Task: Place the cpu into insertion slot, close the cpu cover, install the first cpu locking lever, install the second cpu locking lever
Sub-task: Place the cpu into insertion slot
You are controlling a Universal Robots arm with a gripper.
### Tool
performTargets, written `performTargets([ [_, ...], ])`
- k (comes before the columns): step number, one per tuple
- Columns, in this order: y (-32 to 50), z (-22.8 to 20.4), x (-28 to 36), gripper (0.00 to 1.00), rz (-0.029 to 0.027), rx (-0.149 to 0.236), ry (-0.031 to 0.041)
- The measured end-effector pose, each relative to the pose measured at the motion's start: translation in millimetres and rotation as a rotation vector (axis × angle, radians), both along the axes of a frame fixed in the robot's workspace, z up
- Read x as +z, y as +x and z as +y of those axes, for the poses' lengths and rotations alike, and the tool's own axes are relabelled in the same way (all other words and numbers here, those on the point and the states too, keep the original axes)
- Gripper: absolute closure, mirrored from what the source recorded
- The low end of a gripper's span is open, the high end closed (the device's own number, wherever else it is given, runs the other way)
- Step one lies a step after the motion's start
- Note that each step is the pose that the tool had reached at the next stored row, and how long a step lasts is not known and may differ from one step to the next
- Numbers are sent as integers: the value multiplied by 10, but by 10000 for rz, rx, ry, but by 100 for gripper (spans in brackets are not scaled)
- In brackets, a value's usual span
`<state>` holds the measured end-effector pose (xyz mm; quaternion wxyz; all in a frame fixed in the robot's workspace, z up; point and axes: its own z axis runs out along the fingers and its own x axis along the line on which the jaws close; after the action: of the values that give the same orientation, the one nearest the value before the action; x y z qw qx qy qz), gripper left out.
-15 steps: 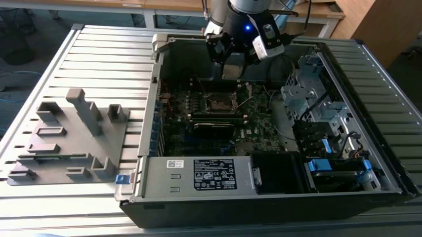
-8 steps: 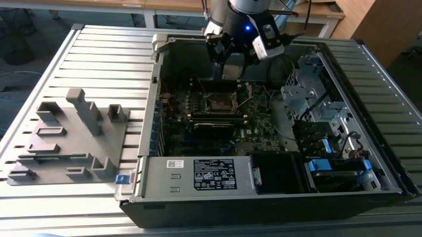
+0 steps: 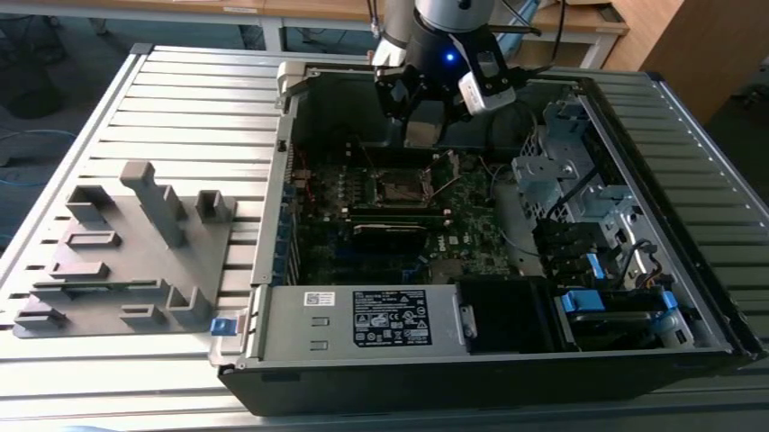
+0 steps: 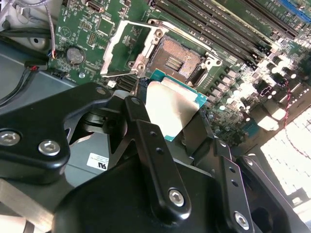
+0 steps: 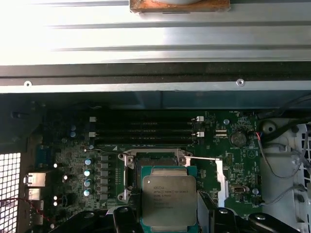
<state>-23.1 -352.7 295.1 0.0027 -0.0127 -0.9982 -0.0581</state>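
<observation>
My gripper point(image 3: 423, 121) hangs inside the open computer case, shut on the cpu point(image 4: 172, 107), a flat square chip with a grey metal top and a green edge. In both wrist views the black fingers point(image 4: 146, 131) clamp it from two opposite sides. The cpu point(image 5: 168, 199) hovers above and slightly off the insertion slot point(image 4: 175, 58), whose dark pin field lies uncovered. In the first wrist view the chip hides most of the insertion slot point(image 5: 154, 161). The cpu cover point(image 4: 124, 46), a thin silver frame, stands flipped open beside the socket.
Long memory slots point(image 5: 146, 131) run beside the socket, and a coin battery point(image 5: 237, 138) sits nearby. The case holds a drive cage point(image 3: 565, 171) and a power supply point(image 3: 360, 319). A grey fixture plate point(image 3: 121, 252) lies on the slatted table at the exterior view's left.
</observation>
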Motion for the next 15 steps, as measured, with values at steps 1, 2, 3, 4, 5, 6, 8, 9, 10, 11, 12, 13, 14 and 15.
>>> performTargets([
  [1,0,0,0,46,1,0,-3],
  [2,0,0,0,46,1,0,-3],
  [3,0,0,-1,46,0,0,-1],
  [4,0,0,-1,46,0,0,0],
  [5,0,0,-3,46,0,0,1],
  [6,0,0,-11,46,-3,0,6],
  [8,-1,0,-33,46,-1,1,1],
  [9,-2,0,-48,46,-2,0,3],
  [10,-5,0,-63,46,-2,0,2],
  [11,-12,0,-75,46,-4,-1,1],
  [12,-23,0,-85,46,-8,0,2],
  [13,-38,-1,-96,46,-16,2,4],
  [14,-51,-1,-108,46,-26,12,11],
  [15,-63,-1,-120,46,-34,28,22],
])
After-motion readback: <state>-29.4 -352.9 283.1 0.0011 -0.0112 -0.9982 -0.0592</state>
